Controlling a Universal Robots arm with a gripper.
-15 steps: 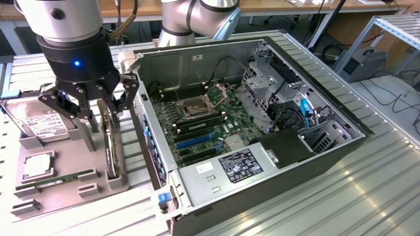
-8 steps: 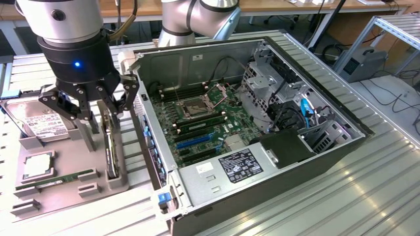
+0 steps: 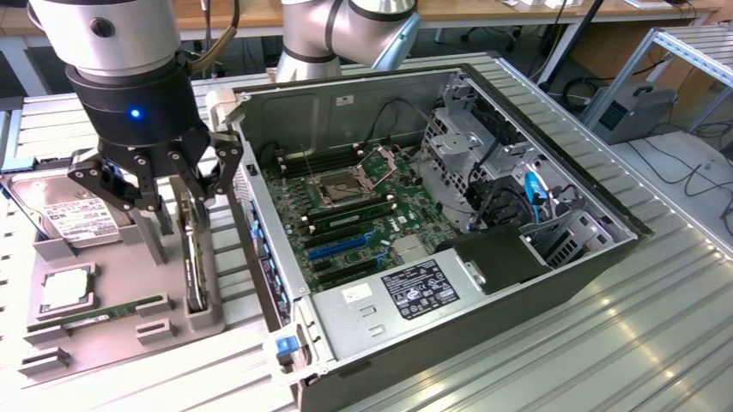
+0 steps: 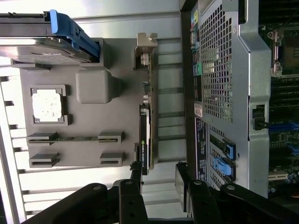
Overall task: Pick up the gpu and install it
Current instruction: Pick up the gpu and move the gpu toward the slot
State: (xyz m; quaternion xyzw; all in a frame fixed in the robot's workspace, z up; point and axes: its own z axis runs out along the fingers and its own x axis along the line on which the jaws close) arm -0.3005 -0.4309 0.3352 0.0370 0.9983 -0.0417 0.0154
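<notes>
**Part-open tool poised over the card in its rack**

The gpu point(image 3: 196, 257), a thin flat card with a green circuit board, a black face and a silvery metal bracket at one end, stands on its long edge in a slot of the matte grey plastic holder point(image 3: 115, 339). The holder lies on the ribbed aluminium worktop point(image 3: 572, 343), just beside the open black-and-silver computer case point(image 3: 343, 112).

The black multi-link tool point(image 3: 178, 204) hangs just above the card with its fingers part open, holding nothing. In the wrist view the card point(image 4: 148, 107) runs edge-on toward the gap between the fingers point(image 4: 137, 179), nearer one finger than the other.

The card looks light and stiff but fragile (bare components, and a connector edge down in the slot). I judge the best hold is across its two flat faces at the upper edge, near mid-length, with gentle pressure. The smooth black face may be slippery.
</notes>
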